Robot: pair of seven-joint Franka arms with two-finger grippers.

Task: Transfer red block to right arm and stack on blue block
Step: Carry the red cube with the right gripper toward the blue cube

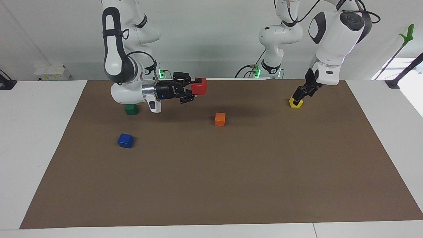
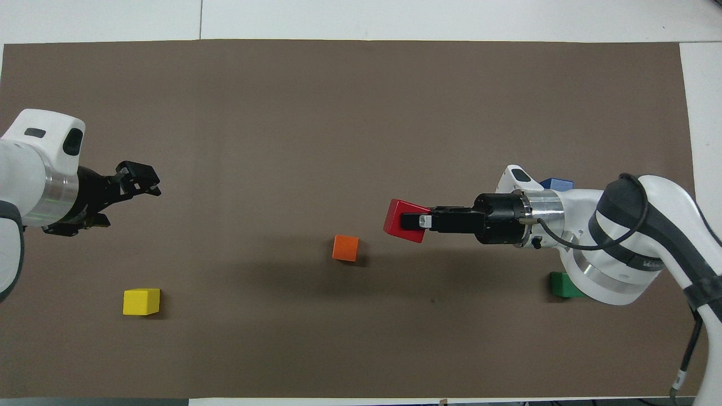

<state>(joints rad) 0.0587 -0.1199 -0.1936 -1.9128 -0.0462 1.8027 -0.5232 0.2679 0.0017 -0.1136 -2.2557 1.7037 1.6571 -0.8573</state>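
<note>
Brown mat [image 1: 211, 185] spread over a white table, pale wall at the robots' end. Handover judged done: red block [image 1: 201, 86] clamped between the fingertips of the right gripper [image 1: 191, 88], held level in the air over the mat, between the orange block [image 1: 220, 119] and the green block [image 1: 131, 109], clear of both. Left gripper [image 2: 127, 200] raised over the mat toward the left arm's end, fingers spread wide and holding nothing, near the yellow block [image 1: 296, 102] but not touching it; still moving back from the handover. Step in hand: carrying to the stack. Blue block [image 1: 125, 140] resting alone on the mat toward the right arm's end, farther from the robots than the green block, top face bare. Next, probably: swing the wrist to point down, bring red squarely over blue, lower until the faces meet, then release; an off-centre placement likely to tip or slide off.
</note>
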